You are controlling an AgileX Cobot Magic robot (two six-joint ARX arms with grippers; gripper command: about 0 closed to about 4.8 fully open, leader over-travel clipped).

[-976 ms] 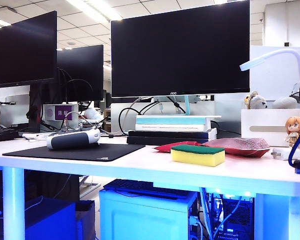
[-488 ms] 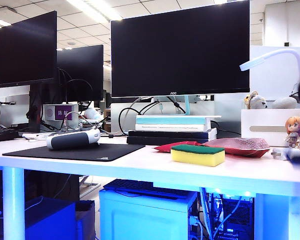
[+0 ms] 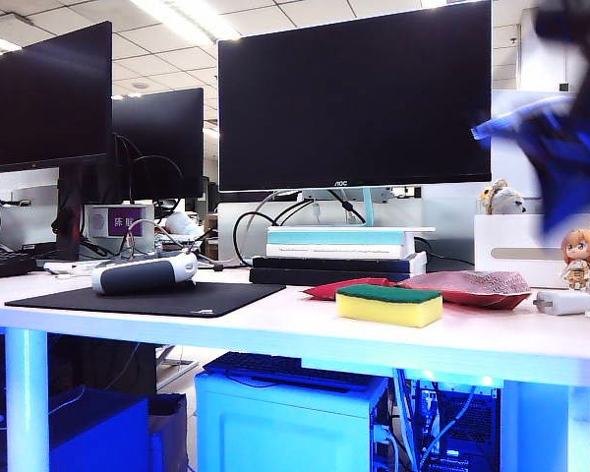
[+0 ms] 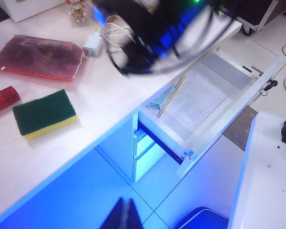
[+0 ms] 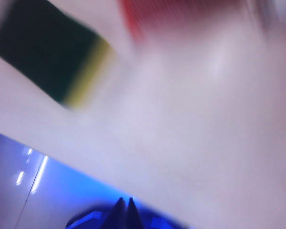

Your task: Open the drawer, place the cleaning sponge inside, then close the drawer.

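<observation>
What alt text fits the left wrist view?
An open drawer under the table holds papers; the sponge lies on the table, green side up, near red packets. The blurred right arm crosses above; the shut left gripper hangs clear.

2 red packets (image 3: 467, 287) lie near a figurine (image 3: 580, 258) on the desk (image 3: 226, 329).

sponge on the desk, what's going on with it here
Nothing holds the cleaning sponge yet; it lies on the desk by the red packets. The drawer is already pulled open. The right pincer, shut and empty, swings blurred above the desk's right end. The left pincer, also shut, hangs off the desk's edge.
</observation>
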